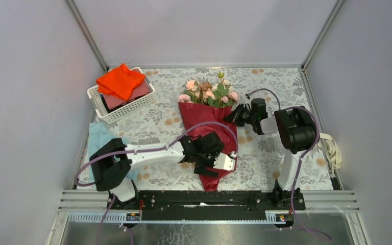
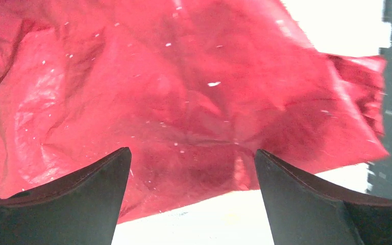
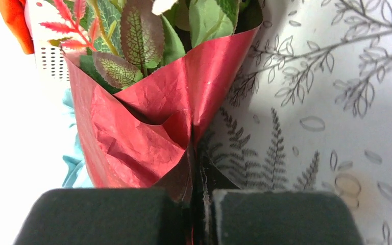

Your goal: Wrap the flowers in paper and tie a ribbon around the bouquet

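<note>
Clenching the right end effector (image 3: 199, 214) tight on the dark red crinkly paper (image 1: 199, 113), squarely on the seam of two overlapping flaps, just below the open mouth of the rolled cone. Pinching there, most likely, to stop the springy sheet from unrolling.

Holding the left end effector (image 2: 193, 184) released, with its two dark fingers (image 2: 76, 199) spread wide above the narrower lower half of the same paper, near the tip pointing toward the arm bases. Gripping nothing. Not possible to tell whether brushing the sheet or hovering just over it. Seemingly waiting either to press the wrap flat or to pull away for the next job.

Enclosing the bunch of pale pink and peach roses with green leaves (image 1: 209, 92), blooms and foliage poking out at the far end, stems hidden inside the wrap. Lying flat along the middle of the leaf-printed tabletop (image 1: 270, 153), and looking close to fully wrapped.

Leaving what appears to be the cream-white ribbon band (image 1: 331, 145) at the right rim of the tabletop, well apart from the cone and untouched, so not yet tying. Needing, by this reckoning, one end effector pinning the seam and the other fetching that band. Risking a sprung flap on releasing the right pinch too soon.

Sitting aside at the far left, and not involved: a white slotted plastic basket (image 1: 132, 107) topped with a bright orange cloth (image 1: 120, 81), and a light blue cloth (image 1: 98, 135) beside the left arm.
</note>
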